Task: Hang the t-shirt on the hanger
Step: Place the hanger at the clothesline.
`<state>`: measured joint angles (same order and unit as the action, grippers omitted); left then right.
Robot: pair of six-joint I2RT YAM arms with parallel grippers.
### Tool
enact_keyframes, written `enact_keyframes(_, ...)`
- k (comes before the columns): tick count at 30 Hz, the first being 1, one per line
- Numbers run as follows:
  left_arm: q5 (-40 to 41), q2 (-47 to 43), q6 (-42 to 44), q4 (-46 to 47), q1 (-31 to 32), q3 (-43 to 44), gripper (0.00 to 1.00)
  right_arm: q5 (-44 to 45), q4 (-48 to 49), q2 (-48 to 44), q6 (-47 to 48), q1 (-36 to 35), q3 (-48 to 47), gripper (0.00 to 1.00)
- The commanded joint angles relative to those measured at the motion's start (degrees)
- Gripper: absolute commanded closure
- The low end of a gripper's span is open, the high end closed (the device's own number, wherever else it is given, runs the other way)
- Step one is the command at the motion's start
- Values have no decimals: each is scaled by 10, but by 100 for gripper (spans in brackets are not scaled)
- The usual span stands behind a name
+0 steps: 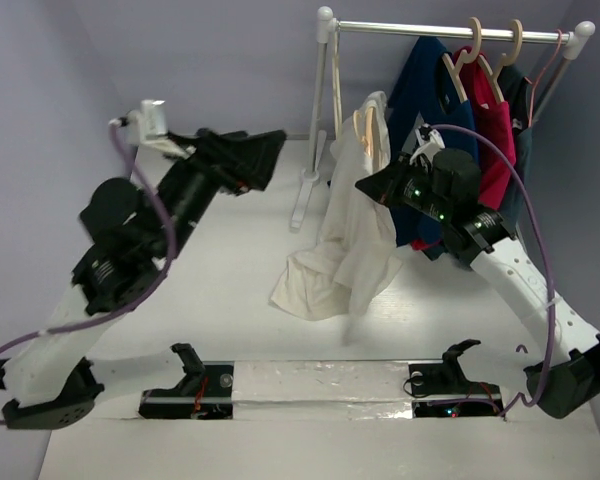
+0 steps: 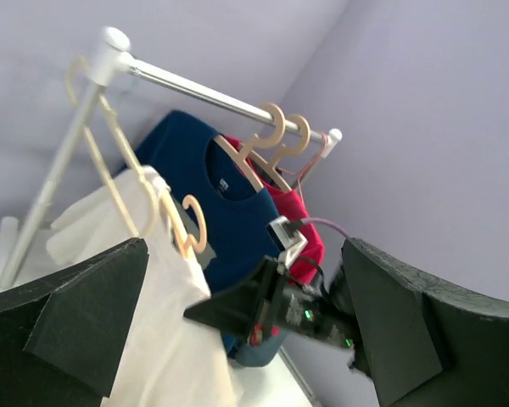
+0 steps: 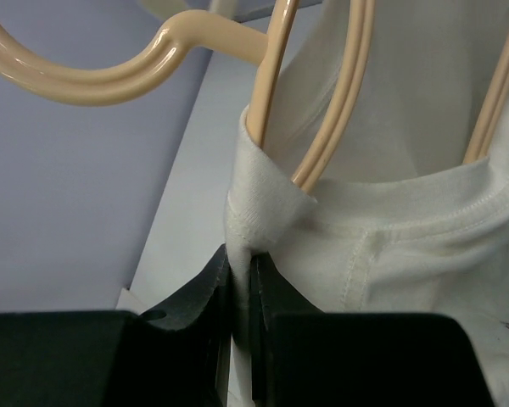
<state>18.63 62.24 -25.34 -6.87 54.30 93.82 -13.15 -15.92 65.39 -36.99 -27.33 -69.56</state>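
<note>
Nearest the arm bases, at the lower centre of the top view, the table (image 1: 230, 300) carries the pooled hem of the t-shirt (image 1: 340, 250). Its cream cloth rises from there in one long hanging fold toward the upper middle of the frame. Partway up that fold, right of centre, the right gripper (image 1: 377, 186) is clenched on the shirt's neckband; the right wrist view shows a pleat of ribbed collar pinched between the two dark fingers, with no gap. Directly above the pinch, the thin tan limbs of the hanger (image 1: 365, 122) pass down into the neck opening, and its hook curves off to the upper left of the wrist view. The hanger's long axis thus runs up and away from the fingertips, nearly in line with the hanging cloth. The left gripper (image 1: 270, 155) stands well apart at the upper left, fingers spread and empty, facing the garment. The right arm is plainly the nearer. Any seating of the collar probably turns on drawing it along the hanger limb just above the grip. Farthest back, the rack (image 1: 440, 30) bears a navy shirt (image 1: 425, 80) and a red shirt (image 1: 490, 130).
</note>
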Motion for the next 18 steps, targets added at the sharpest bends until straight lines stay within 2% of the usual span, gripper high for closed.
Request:
enact_keyframes(1,20,-61,19,26,2,-80,1,-28,64,-14,-11,25,-36,100)
enact_keyframes(6,38,-164,13,18,2,-209,1,-59,81,-10,-36,87,-60,100)
enact_keyframes(13,81,-289,6,-22,2,-354,1,-174,153,55,-109,188,-129,100)
enact_keyframes(18,117,-367,0,-66,2,-440,1,-181,170,105,-139,211,-190,100)
